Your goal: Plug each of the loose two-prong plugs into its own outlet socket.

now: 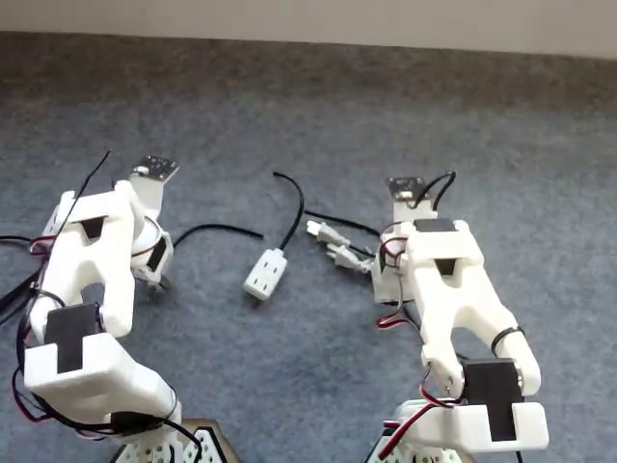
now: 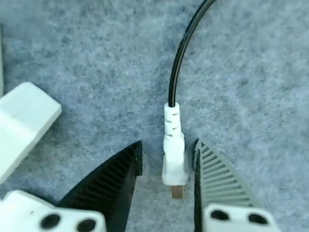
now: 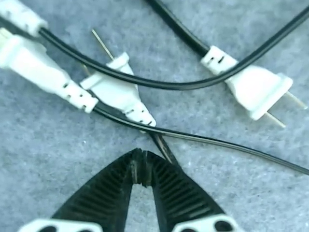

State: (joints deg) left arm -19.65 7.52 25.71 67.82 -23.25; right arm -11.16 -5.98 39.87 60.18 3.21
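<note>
Two-prong plug (image 2: 174,157) on a black cord (image 2: 179,63) is lying between the parted fingers of the left tool (image 2: 167,145), its prongs pointing back toward the wrist. The right tool (image 3: 143,166) is resting pinched closed, with a second plug (image 3: 118,92) just ahead of its tips and a third plug (image 3: 256,92) farther off. The outlet socket (image 1: 265,273) is lying on the grey tabletop (image 1: 318,125) between both tools.
</note>
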